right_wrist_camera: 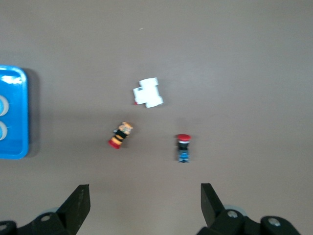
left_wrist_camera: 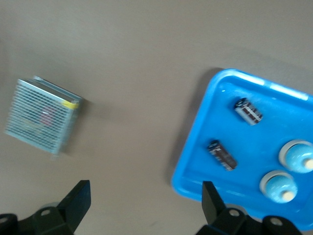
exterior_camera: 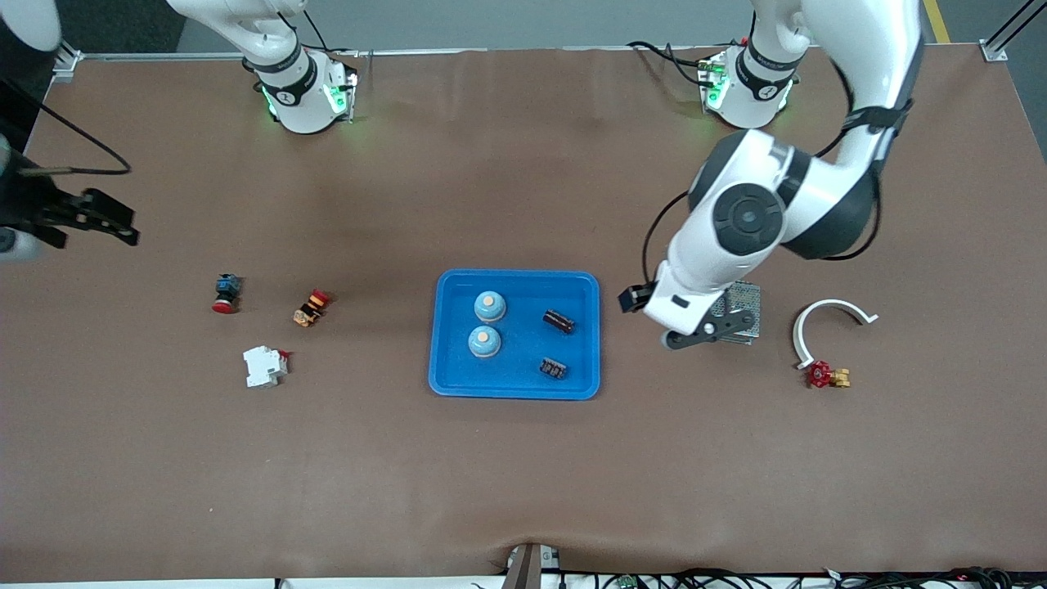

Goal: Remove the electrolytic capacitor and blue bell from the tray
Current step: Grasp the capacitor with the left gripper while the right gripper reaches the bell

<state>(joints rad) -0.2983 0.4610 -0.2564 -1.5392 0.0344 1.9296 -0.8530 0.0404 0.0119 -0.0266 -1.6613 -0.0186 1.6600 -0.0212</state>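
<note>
A blue tray lies mid-table. In it are two light-blue bells toward the right arm's end and two black capacitors toward the left arm's end. My left gripper hangs open and empty over bare table between the tray and a metal mesh box. The left wrist view shows its open gripper, the tray, both capacitors and both bells. My right gripper is open and empty, over the table's right-arm end.
Toward the right arm's end lie a red-capped push button, an orange-black part and a white breaker; all show in the right wrist view. Beside the mesh box lie a white curved clamp and a red valve.
</note>
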